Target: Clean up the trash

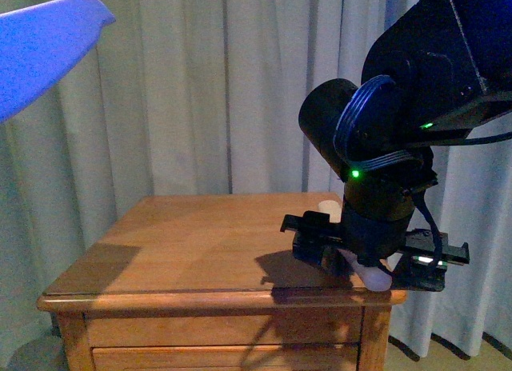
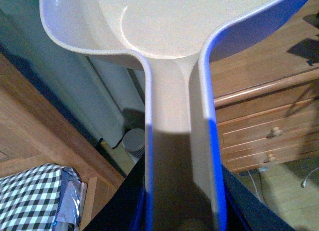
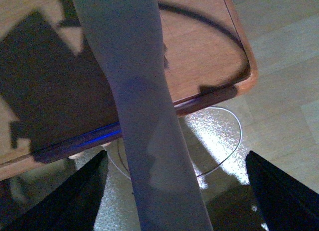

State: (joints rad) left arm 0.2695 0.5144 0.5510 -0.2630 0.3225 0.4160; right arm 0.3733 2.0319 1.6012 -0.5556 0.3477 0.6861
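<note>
The dustpan point(image 1: 40, 47) hangs high at the upper left of the front view and looks blue in this light. In the left wrist view its pale pan point(image 2: 169, 27) and handle run away from my left gripper point(image 2: 182, 216), which is shut on the handle. My right gripper point(image 1: 370, 257) hovers open over the right front corner of the wooden nightstand point(image 1: 192, 251). In the right wrist view a long grey flat strip point(image 3: 144, 116) passes between the open jaws of the right gripper point(image 3: 179, 191), not pinched. The pale far end of the strip shows behind that gripper.
Pale curtains point(image 1: 200, 91) hang behind the nightstand. The nightstand's drawers point(image 2: 264, 126) show in the left wrist view, along with a checked cloth point(image 2: 30, 196) and a grey cylinder on the floor point(image 2: 133, 141). A thin white cable point(image 3: 227, 151) loops on the floor below the table's corner.
</note>
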